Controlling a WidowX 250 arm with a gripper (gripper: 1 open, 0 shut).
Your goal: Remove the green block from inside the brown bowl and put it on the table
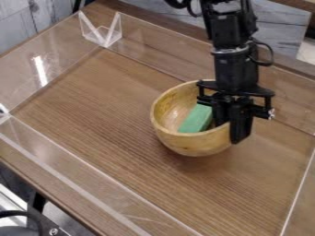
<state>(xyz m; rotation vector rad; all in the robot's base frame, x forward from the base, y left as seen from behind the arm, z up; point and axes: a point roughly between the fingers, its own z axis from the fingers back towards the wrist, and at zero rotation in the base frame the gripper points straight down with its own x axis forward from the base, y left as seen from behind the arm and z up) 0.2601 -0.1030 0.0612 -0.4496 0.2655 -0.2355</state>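
The brown bowl (187,131) stands right of the table's (99,111) middle. Inside it the green block (197,120) leans tilted against the right inner wall. My black gripper (235,131) reaches down from above into the bowl's right side, its fingers shut around the bowl's right rim. The fingertips are partly hidden by the bowl's rim and the block, and the block's right edge is covered by the fingers.
Clear acrylic walls (74,171) run along the table's edges, with a folded clear piece (101,29) at the back left. Bare wood lies left of and in front of the bowl. The arm's black column (227,37) rises behind the bowl.
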